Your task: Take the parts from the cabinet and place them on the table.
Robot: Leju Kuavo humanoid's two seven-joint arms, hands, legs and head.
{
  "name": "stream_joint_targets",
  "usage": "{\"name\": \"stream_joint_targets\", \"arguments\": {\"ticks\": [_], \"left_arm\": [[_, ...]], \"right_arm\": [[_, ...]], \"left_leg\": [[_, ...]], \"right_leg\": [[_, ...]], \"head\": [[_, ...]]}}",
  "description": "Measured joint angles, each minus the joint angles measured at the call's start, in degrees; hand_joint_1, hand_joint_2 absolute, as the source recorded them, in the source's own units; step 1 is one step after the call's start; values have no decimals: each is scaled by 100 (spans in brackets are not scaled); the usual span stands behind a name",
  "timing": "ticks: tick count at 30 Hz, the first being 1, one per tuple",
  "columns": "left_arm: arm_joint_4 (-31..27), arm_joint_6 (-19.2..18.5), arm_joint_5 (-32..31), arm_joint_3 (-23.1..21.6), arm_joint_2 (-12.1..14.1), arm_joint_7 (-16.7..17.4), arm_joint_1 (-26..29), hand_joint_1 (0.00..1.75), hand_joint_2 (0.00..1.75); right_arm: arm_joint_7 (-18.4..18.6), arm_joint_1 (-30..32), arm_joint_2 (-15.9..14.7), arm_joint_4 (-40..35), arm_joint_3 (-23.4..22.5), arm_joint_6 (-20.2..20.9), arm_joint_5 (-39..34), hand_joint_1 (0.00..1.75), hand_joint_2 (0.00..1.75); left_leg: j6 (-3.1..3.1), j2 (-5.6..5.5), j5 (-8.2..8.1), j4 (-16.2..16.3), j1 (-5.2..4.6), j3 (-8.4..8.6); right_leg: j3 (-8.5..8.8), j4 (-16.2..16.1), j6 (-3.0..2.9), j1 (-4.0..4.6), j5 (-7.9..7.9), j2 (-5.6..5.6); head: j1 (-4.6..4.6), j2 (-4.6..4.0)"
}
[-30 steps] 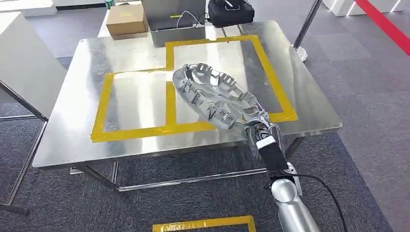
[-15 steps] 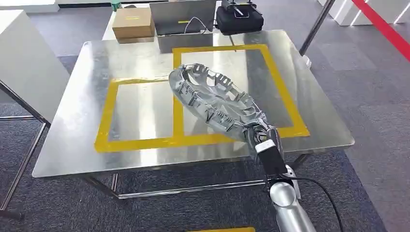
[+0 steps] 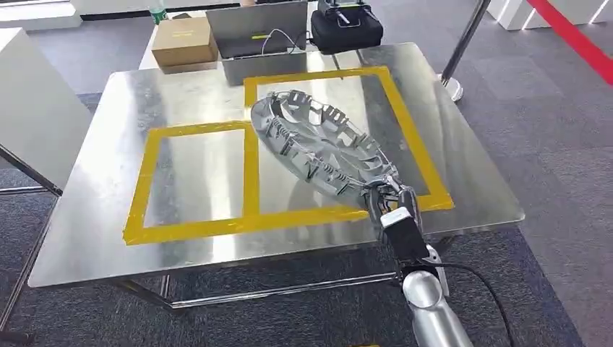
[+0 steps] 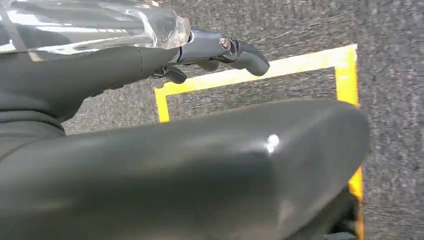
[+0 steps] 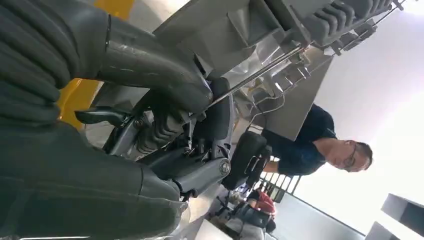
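While the right hand point(image 3: 387, 196) grips the part point(image 3: 318, 144) — a silver wheel-cover-like disc — by its near rim, the disc hangs tilted over the table point(image 3: 94, 217), not lying on it. From the hand the part runs up and away to the left, its far edge over the middle strip of the yellow tape point(image 3: 249, 170), its near edge low by the table's front-right area. In the right wrist view the thumb and fingers point(image 5: 165, 122) wrap the ribbed rim, so the hold looks firm.

Judgement: the placing step is close — the part is over the right-hand taped box, approx. centred on it, but its long axis slants across the box rather than sitting flat. The next move turns on lowering the far, high edge until the disc lies level inside the tape; the held edge is already nearest the surface.

Left hand point(image 4: 220, 52): hangs by the robot's side above the carpet w/ dark fingers curled, nothing seen in them. It's well apart from the part, so the right arm does the work.

Risk: far rim touches first, disc slides.
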Motion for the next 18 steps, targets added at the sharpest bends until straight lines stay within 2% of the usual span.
{"name": "stream_joint_targets", "arguments": {"ticks": [1, 2, 3, 4, 8, 11, 13, 15, 18], "left_arm": [[2, -2, 0, 0, 0, 0, 0, 0, 0], [0, -2, 0, 0, -2, -2, -10, 0, 0], [0, -2, -7, 0, -7, -2, -22, 0, 0], [2, -2, -9, 0, -9, -2, -16, 0, 0], [0, 22, -7, 2, -9, -44, -11, 0, 0], [0, 46, 13, 7, -7, -125, -11, 0, 0], [0, 92, 22, 13, -4, -221, -11, 0, 0], [0, 101, 28, 24, 0, -278, -12, 0, 0], [0, 68, -79, 35, 2, -297, -12, 0, 0]], "right_arm": [[4, -6, 2, 0, -2, 8, 2, 175, 175], [13, -15, 2, -4, -7, 35, 2, 175, 175], [31, -18, 4, -22, -9, 74, -7, 175, 175], [50, -17, 9, -26, -13, 122, -35, 175, 175], [116, -20, 57, -26, -11, 199, -77, 175, 175], [109, -61, 101, -26, -9, 201, -77, 175, 175], [79, -80, 133, -28, -7, 76, -50, 175, 175], [68, -81, 197, -31, -9, -206, 9, 175, 175], [-20, -104, 238, -66, -13, -483, -26, 175, 175]], "left_leg": [[10, -4, 33, -267, -12, 125], [20, -10, -3, -383, -28, 197], [27, -10, 16, -386, -22, 184], [13, -14, 27, -391, -13, 184], [24, -46, 24, -391, -21, 185], [64, -43, 16, -389, -33, 185], [66, -43, 14, -388, -39, 185], [72, -44, 12, -385, -43, 184], [73, -41, 11, -385, -43, 185]], "right_leg": [[13, 1, 29, 19, -22, 1], [-4, 17, 63, 49, -41, 15], [-10, 13, 79, 50, -39, 12], [-5, 8, -8, 51, -42, 10], [50, -71, 12, 49, -24, -14], [59, -98, 36, 43, -11, -16], [58, -104, 46, 38, -8, -16], [58, -106, 112, 30, -7, -16], [55, -106, 116, 32, -5, -15]], "head": [[0, 0], [-11, 0], [7, 0], [2, 0], [9, 0], [7, 0], [7, 0], [4, 0], [4, 0]]}}
